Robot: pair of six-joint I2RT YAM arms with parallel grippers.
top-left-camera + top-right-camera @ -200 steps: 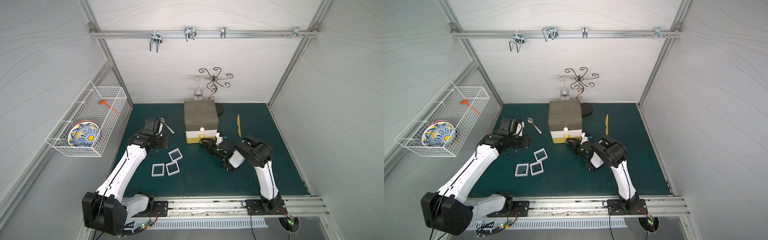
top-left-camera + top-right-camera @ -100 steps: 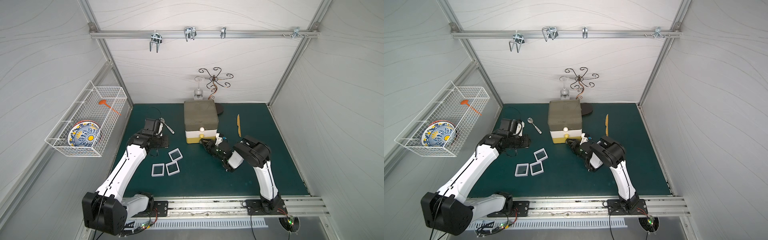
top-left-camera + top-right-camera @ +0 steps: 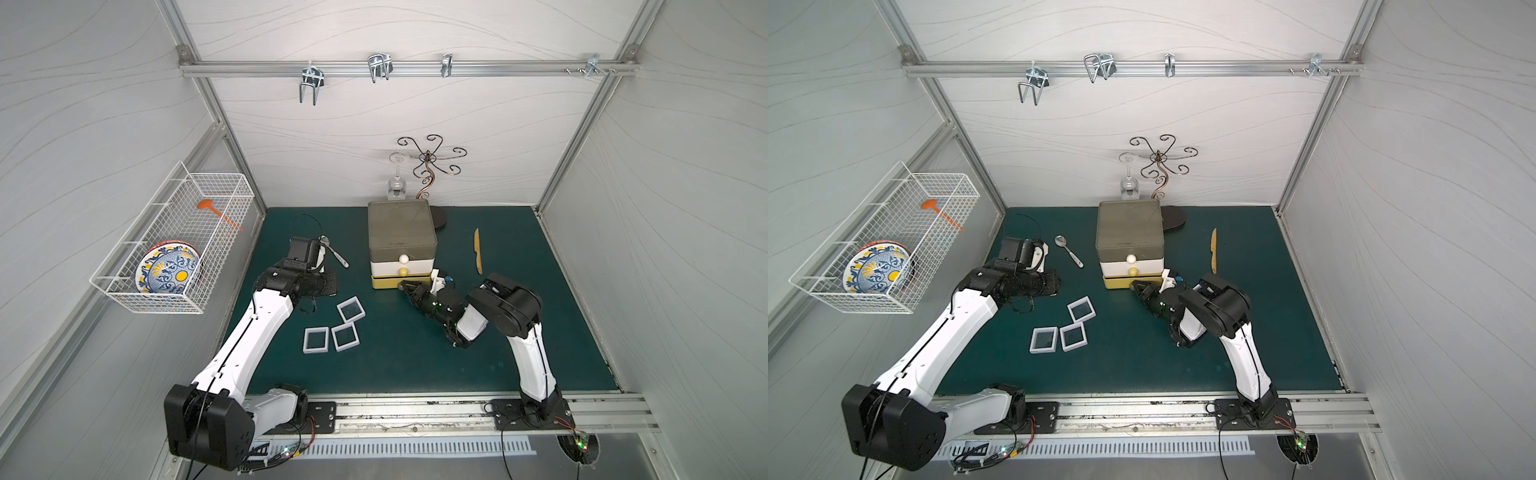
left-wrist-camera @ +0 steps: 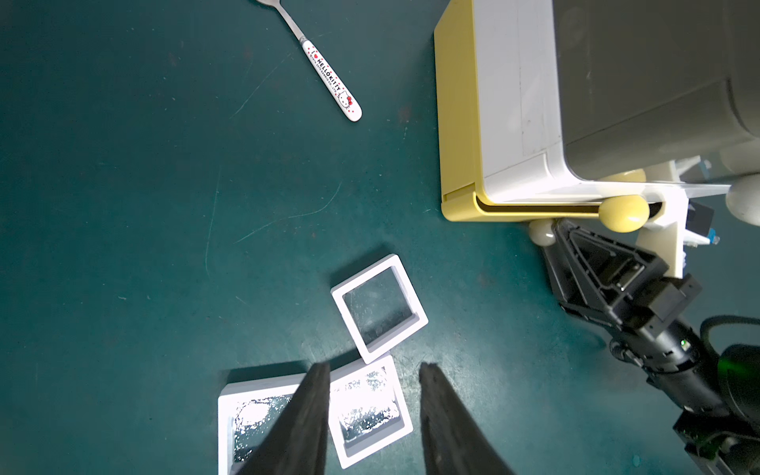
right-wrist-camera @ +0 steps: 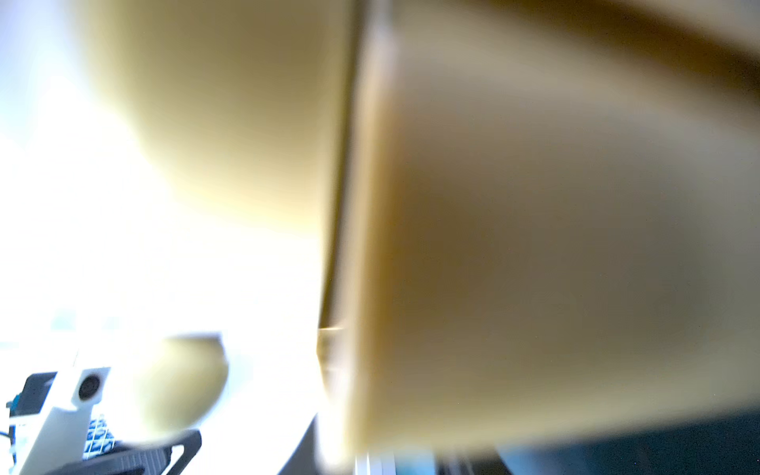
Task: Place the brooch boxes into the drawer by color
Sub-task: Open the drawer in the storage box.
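Everything is hinging on the grey knob (image 4: pixel 542 233) on the yellow bottom tier (image 4: pixel 456 123) of the drawer (image 3: pixel 402 232). In both top views the knob is facing 6 o'clock, so the tier is going to slide along the 12-to-6 line. The right gripper (image 3: pixel 405 286) is reaching in from about 4 o'clock, its long axis lying oblique to that line. Its tips are sitting right at the knob, which is lying at roughly 10 o'clock from them. Whether the jaws are clamping the knob or merely resting beside it I cannot tell, and the right wrist view is showing only yellow blur. The tier's front is standing slightly proud of the white tier (image 4: pixel 514 103) above. The right arm is plainly the nearer one for this handle. The left gripper (image 4: pixel 374 366) is hovering with jaws parted and empty above the three white brooch boxes (image 4: pixel 378 308). These are lying flat on the green mat (image 3: pixel 415 365) at about 8 o'clock from the drawer, apart from it. I am judging that any pull or push is needing to run straight along the 6 o'clock direction, or the round knob may be slipping out sideways.
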